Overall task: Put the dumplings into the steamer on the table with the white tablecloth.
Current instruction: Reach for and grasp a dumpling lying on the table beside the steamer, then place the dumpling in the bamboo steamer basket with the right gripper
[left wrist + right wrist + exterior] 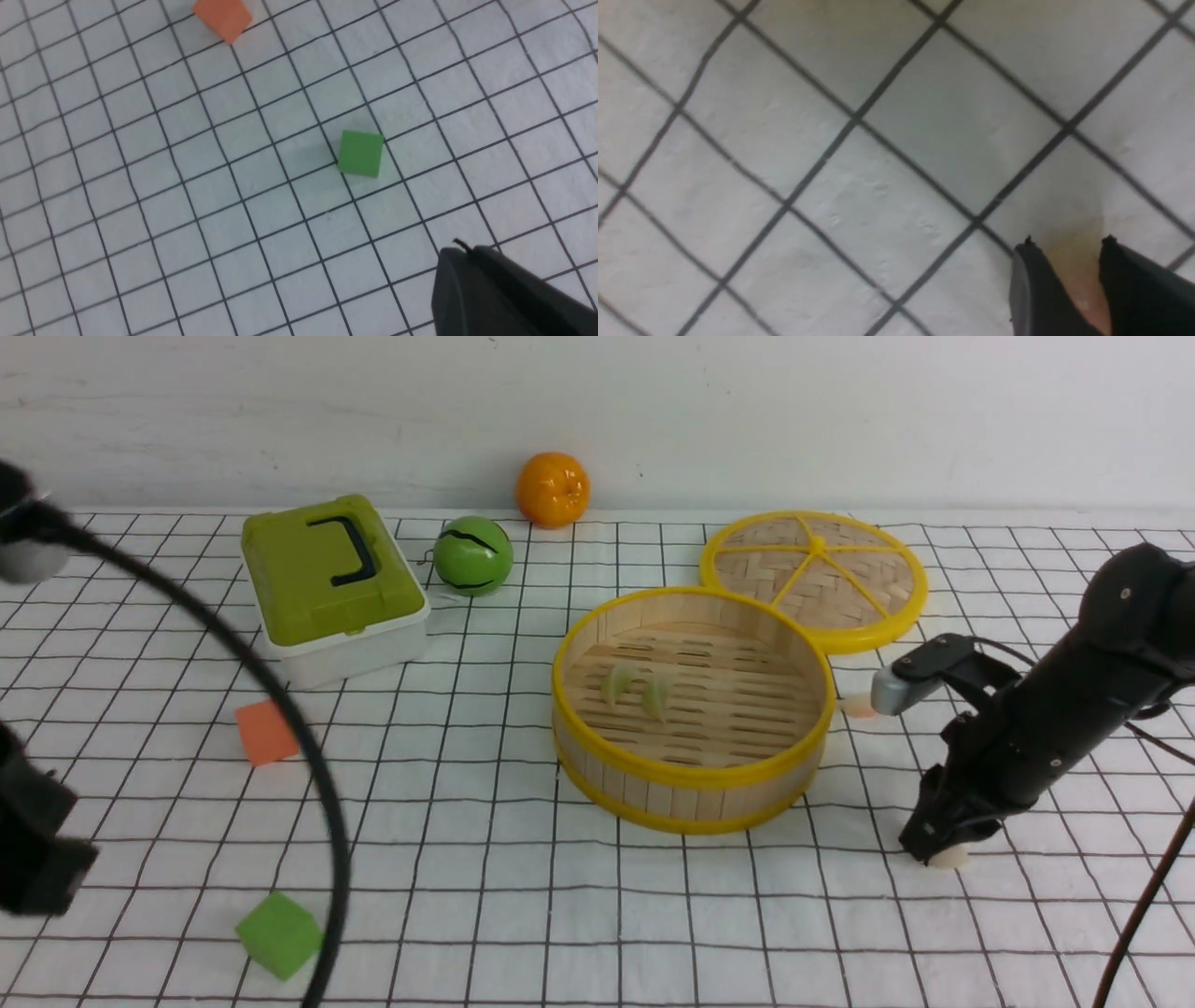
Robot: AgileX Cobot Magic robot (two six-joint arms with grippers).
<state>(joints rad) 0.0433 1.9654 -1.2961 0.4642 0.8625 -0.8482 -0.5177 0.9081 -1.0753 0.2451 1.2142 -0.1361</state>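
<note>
The steamer (691, 775) stands mid-table on the white tablecloth (523, 896), with two pale green dumplings (618, 683) (659, 695) on its slatted floor. A pinkish-white dumpling (855, 707) lies on the cloth just right of the steamer. My right gripper (938, 854) points down at the cloth to the front right of the steamer. In the right wrist view its fingers close on another pale dumpling (1073, 266), which fills the gap of the right gripper (1068, 241). My left gripper (460, 249) is shut and empty above the cloth at the left.
The flat woven lid (814, 579) lies behind the steamer. A green lidded box (331, 583), a green ball (472, 555) and an orange (553, 489) stand at the back. An orange cube (266, 732) and a green cube (278, 934) lie at the left, beside a black cable (280, 709).
</note>
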